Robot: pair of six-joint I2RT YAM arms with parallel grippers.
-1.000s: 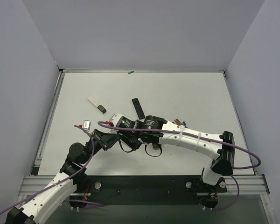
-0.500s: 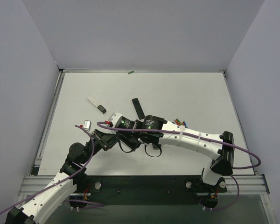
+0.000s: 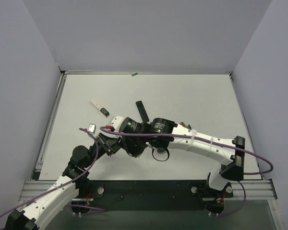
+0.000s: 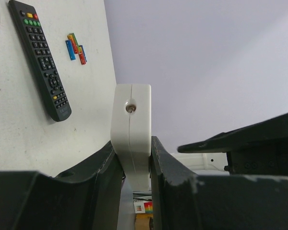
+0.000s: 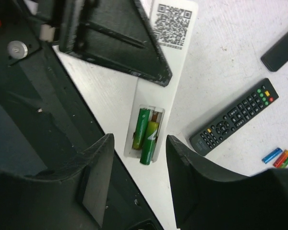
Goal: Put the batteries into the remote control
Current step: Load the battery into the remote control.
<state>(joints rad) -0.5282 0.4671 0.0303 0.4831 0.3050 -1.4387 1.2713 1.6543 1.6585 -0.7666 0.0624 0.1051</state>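
Right wrist view: looking down on the remote control (image 5: 156, 91), QR-coded back up with the bay open, just left of the black remote (image 5: 235, 115)
Bay: two green batteries (image 5: 145, 134) side by side in it; one looks a bit crooked, with its end poking past the bay's edge
Right fingers (image 5: 97, 182): spread apart and gripping nothing, one on each side of the bay and above it
Left fingers (image 4: 105, 179): clamped tight on the remote control, which is pinched edge-on between them
Loose batteries (image 5: 278, 156): a small colourful bunch on the desk (image 5: 216, 43), just beside the black remote's coloured-button end, not touching it
White strip (image 3: 99, 106): dark end, lying off to the left of the black remote in the top view, well apart from it
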